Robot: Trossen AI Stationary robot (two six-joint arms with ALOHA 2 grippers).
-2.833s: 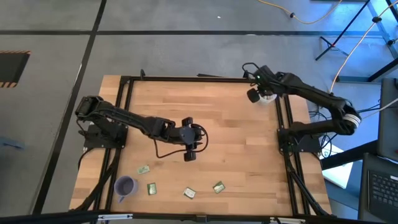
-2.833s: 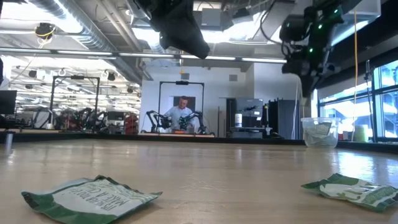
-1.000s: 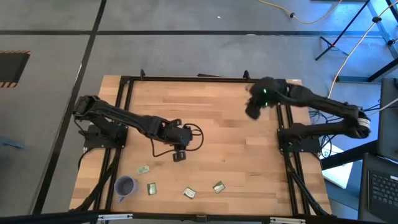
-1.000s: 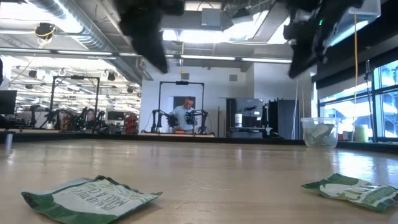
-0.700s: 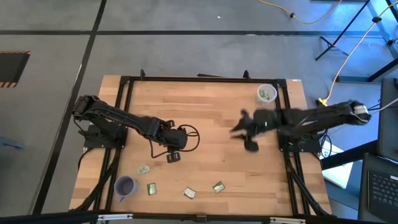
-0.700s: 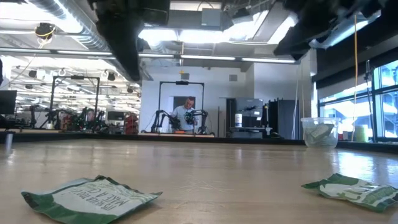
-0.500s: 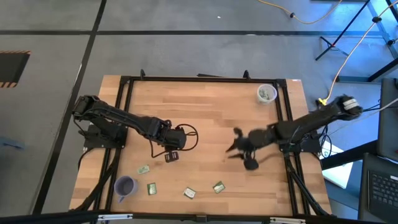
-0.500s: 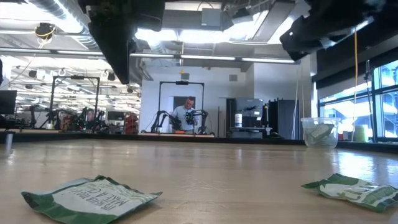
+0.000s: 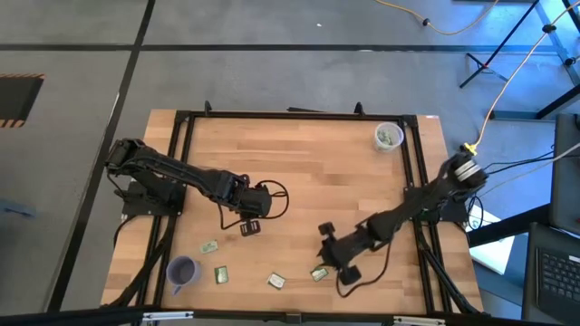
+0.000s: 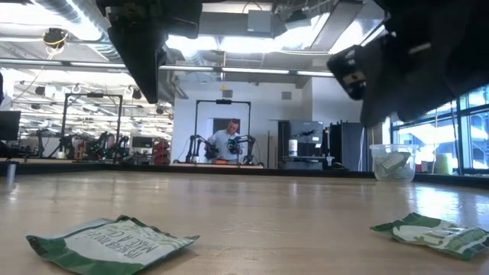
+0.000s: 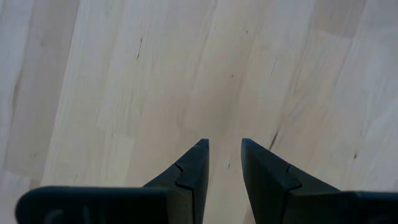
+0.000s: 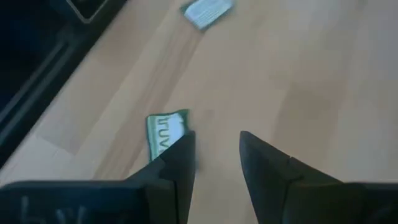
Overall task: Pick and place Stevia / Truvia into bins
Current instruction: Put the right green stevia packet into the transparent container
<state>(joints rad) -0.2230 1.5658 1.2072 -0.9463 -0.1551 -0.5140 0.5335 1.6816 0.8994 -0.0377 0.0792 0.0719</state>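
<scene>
Several green and white sachets lie flat on the table near its near edge (image 9: 209, 245) (image 9: 220, 273) (image 9: 276, 282) (image 9: 317, 272); two show close up in the low view (image 10: 114, 243) (image 10: 432, 233). The purple cup (image 9: 182, 270) stands at the near left. The translucent white cup (image 9: 388, 136) (image 10: 393, 162) stands at the far right with sachets inside. My right gripper (image 9: 328, 256) (image 12: 216, 146) hangs open above the table right beside one sachet (image 12: 166, 132), whose edge is hidden behind one finger. My left gripper (image 9: 248, 228) (image 11: 224, 146) hovers open over bare wood, left of centre.
A black metal frame (image 9: 412, 181) runs along the table's edges. Another sachet (image 12: 208, 11) lies farther off in the right wrist view. Bare wood fills the table's middle and far part. Beyond the far edge, a person sits at another robot station (image 10: 225, 141).
My right arm has swung fast from the translucent cup at the far right corner toward the near edge and down, ending beside the sachet near the near edge. My left gripper has shifted a little toward the table's left.
</scene>
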